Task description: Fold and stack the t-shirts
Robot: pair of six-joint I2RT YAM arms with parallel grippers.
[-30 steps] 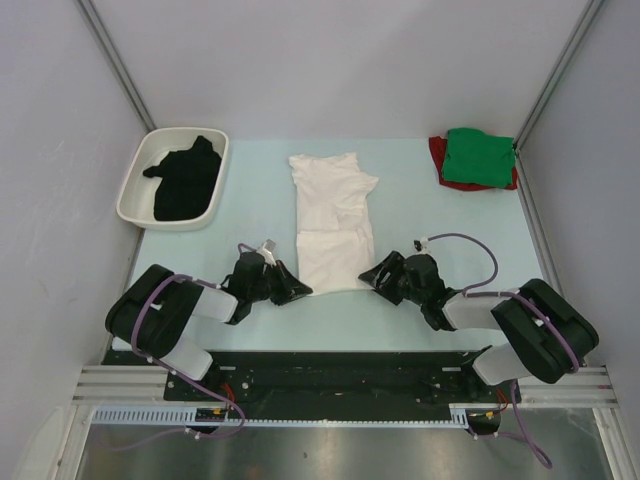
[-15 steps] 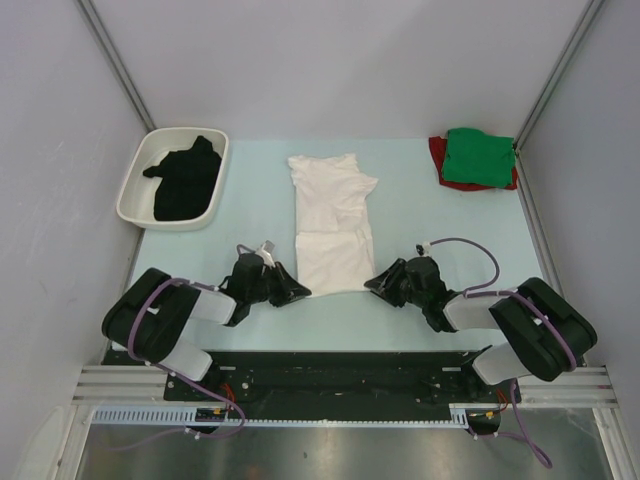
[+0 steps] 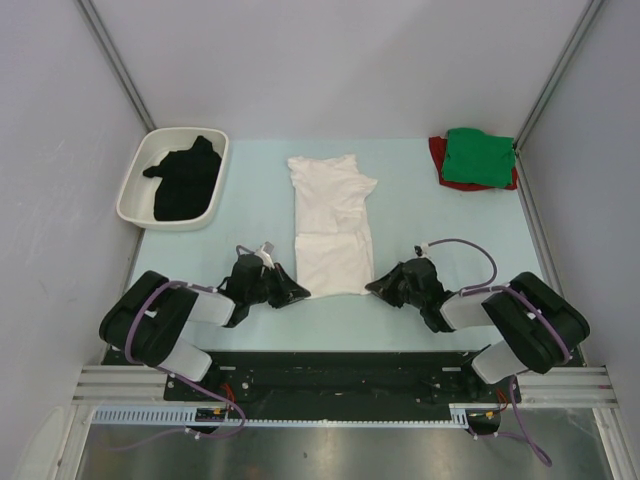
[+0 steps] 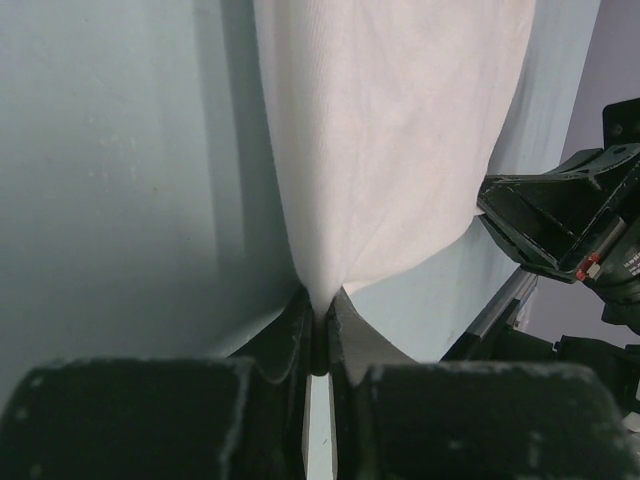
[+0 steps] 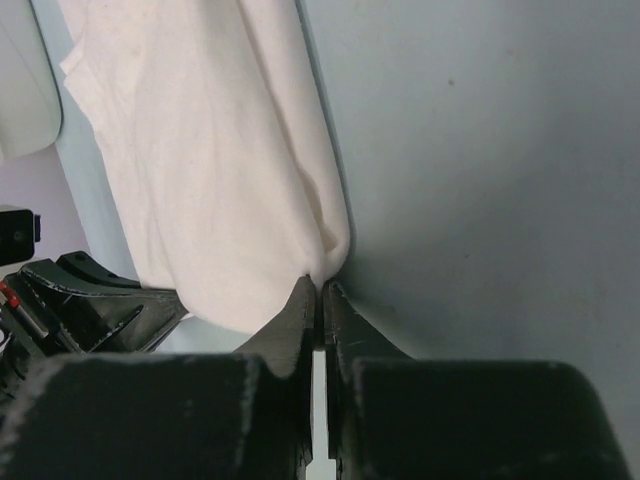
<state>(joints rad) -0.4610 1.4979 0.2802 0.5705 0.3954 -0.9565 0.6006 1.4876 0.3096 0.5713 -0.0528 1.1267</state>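
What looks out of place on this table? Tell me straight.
Nothing spilled or damaged. The black shirt lies crumpled in the tray at the far left, unfolded. The white shirt in the middle is rumpled at its far end, one sleeve jutting right. The red shirt peeks unevenly from under the green shirt.

Nothing legible in my three views: no text, label, brand, number or sign. One small red tag (image 4: 588,266) seen, too small to read.

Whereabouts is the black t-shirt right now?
In the overhead view, the black t-shirt lies bundled in the white tray at the table's far-left corner, well left of the white t-shirt spread in the middle.
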